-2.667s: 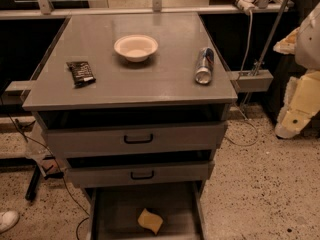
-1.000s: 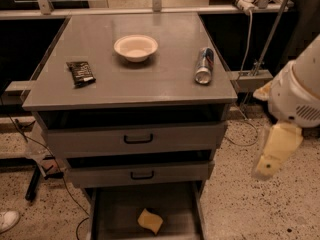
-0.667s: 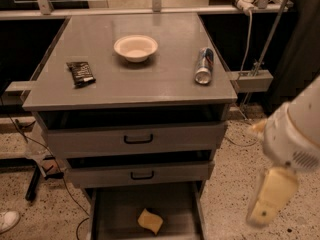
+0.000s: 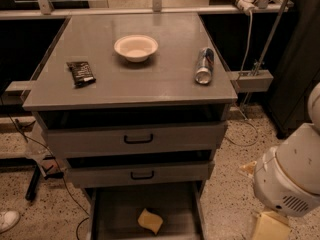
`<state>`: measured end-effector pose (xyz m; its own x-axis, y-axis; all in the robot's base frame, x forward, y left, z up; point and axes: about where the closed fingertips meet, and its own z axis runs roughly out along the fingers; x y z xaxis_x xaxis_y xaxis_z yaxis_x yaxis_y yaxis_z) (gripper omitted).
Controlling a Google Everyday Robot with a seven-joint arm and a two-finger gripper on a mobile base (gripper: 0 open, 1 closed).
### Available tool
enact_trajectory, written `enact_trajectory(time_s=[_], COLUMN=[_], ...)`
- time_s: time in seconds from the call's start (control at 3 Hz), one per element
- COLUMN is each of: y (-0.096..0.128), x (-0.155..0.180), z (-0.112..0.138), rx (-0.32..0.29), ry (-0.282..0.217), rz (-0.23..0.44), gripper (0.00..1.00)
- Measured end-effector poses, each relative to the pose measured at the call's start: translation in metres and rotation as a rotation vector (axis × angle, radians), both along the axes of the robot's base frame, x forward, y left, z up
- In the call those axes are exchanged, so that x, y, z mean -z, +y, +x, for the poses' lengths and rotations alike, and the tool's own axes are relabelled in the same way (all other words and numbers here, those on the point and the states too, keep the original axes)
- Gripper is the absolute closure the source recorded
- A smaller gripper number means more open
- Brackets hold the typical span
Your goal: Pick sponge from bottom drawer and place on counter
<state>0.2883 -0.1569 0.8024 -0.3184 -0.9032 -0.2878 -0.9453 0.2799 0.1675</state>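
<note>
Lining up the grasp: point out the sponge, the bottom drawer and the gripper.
sponge [image 4: 150,220]: camera view, middle of its top face.
bottom drawer [image 4: 120,209]: camera view, bare floor left of the sponge.
gripper [image 4: 271,227]: camera view, tan part in the lower right corner.

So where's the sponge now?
Camera view, bottom centre: the sponge lies on the floor of the bottom drawer; the gripper is at lower right, outside it.

The white arm [image 4: 287,179] bends low at the right, its rounded joint uppermost, and the pale yellow gripper [image 4: 270,227] sits just beneath it, cut off at the bottom edge.
</note>
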Motion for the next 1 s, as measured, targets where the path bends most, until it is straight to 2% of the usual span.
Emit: enact_trajectory(time_s=[0.33, 1.0], y=[0.012, 0.057], x=[0.034, 0.138], z=[-0.024, -0.08], rx=[0.017, 0.073], ry=[0.065, 0.231], rz=[0.028, 0.094], gripper=[0.0, 0.0])
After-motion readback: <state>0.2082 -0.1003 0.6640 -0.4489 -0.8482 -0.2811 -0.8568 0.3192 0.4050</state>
